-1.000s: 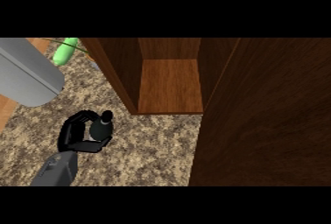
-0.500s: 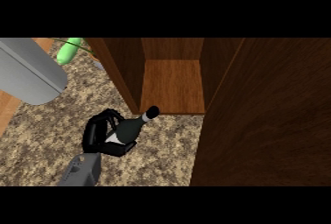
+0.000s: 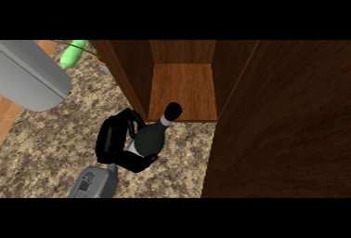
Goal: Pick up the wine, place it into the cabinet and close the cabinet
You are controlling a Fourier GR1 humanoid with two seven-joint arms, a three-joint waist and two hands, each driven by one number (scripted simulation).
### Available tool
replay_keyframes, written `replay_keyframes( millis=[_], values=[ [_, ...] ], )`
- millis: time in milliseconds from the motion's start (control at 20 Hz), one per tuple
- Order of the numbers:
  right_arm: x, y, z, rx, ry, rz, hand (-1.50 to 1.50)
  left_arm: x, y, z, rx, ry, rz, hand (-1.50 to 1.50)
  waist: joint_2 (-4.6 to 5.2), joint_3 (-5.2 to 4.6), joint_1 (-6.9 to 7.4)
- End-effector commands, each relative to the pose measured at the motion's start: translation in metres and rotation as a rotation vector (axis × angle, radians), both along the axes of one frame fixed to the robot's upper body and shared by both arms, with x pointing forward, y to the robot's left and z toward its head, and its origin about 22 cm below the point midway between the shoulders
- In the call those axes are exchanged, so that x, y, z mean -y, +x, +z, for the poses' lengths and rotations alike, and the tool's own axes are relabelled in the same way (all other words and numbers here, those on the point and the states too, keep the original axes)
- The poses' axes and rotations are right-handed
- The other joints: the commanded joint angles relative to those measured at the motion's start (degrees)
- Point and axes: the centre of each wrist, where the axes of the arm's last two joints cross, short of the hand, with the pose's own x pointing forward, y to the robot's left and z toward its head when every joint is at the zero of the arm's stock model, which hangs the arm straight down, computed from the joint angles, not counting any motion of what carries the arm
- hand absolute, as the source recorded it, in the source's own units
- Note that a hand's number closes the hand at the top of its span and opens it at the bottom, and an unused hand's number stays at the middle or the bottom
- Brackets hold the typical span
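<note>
Scanning left to right, we see a big grey object at the upper left, over the wooden strip that edges the counter. Could be our other forearm, but we can't tell, and no hand shows on it. Just right of it, at the top, lies a green item, well apart from our work.

Next comes our hand w/ fingers curled round the wine, holding it by the body. Bottle is tilted, w/ the neck and dark cap pointing up-right toward the cabinet; the cap sits about at the front lip of the cabinet floor.

Risks, as we judge them:
- Cabinet's left wall is just beside our fingers and the bottle's shoulder. Pushing straight ahead could knock knuckles or glass vs. that wall's front edge and twist the bottle in the hold.
- Bottle is leaning, so setting it down like this may tip it; needs to come upright first.
- The base may catch on the floor's lip if we go in low.

Room: the opening is narrow, between the left wall and the dark door, which stands open and fills the right side. Free counter lies left and below our hand; also to the right, up to the open door. Best path prob. a bit right, then in. The door stays to be shut after.
</note>
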Motion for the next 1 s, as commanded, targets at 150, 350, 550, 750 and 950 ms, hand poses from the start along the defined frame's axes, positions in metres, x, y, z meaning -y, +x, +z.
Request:
replay_keyframes(
  millis=[150,350,550,750,950],
  values=[
    [0.001,-0.024,-0.003,-0.008,0.013,0.075,-1.5,0.051,-0.018,0.064,-0.034,-0.084,-0.031,1.5,0.13,-0.03,-0.44],
    [0.006,-0.019,-0.008,-0.006,0.008,0.063,-1.5,0.075,-0.011,0.118,-0.018,-0.072,0.002,1.5,0.23,0.02,-0.53],
    [0.006,-0.017,0.001,-0.007,0.017,0.062,-1.5,0.082,0.013,0.152,-0.051,-0.048,0.014,1.5,0.3,-0.03,-0.63],
    [0.008,-0.017,0.001,-0.006,0.0,0.079,-1.5,0.099,0.033,0.165,-0.113,-0.052,0.033,1.5,0.39,-0.03,-1.08],
    [0.003,-0.015,-0.003,-0.003,0.011,0.068,-1.5,0.098,0.05,0.168,-0.086,-0.022,0.083,1.5,0.46,-0.05,-0.79]
  ],
)
